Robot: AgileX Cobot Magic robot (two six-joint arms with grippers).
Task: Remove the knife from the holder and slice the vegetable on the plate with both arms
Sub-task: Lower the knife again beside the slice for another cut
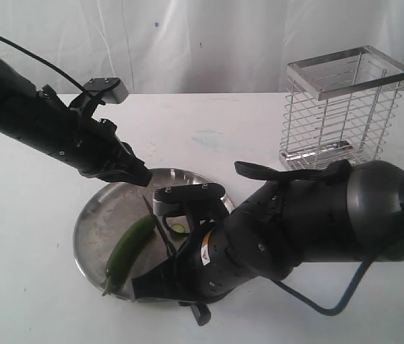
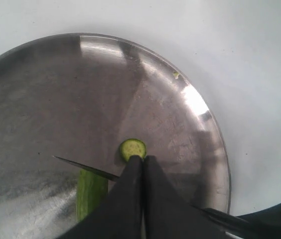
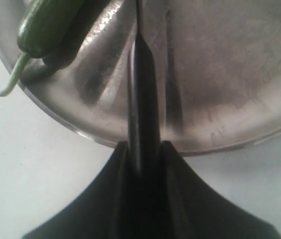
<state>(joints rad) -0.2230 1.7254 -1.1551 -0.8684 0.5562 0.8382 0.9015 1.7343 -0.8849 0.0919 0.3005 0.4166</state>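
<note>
Fingers of my right gripper (image 3: 143,159) are clamped on the knife (image 3: 141,74), its black handle pinched between two dark pads. In my right wrist view the slim dark blade runs out from that grip, over the rim of the plate (image 3: 80,127) and across its brushed grey floor. The same view shows the stem end of the vegetable (image 3: 43,25), glossy green with a thin pale tail that reaches past the rim onto the white table (image 3: 31,189).

My right arm (image 1: 316,222) lies low and bulky along the near side of the table, its wrist bent over the plate's edge; an orange-and-white sticker shows on it in the exterior view. My left arm (image 1: 44,125) slants down from the far left, its tip over the plate.

My left gripper (image 2: 143,167) has its two dark fingers pressed together, with nothing visible between them; in the left wrist view their tips, held well above the plate, line up with a small cut disc (image 2: 133,148) of the vegetable, pale green inside. Only this left wrist view shows that disc clearly, with the blade's point crossing the cut end of the vegetable just beside it. The plate is round, shallow and reflective.

Farthest back, on the right, stands the holder (image 1: 345,107), a tall basket of thin silver wires with a flat metal rim.
</note>
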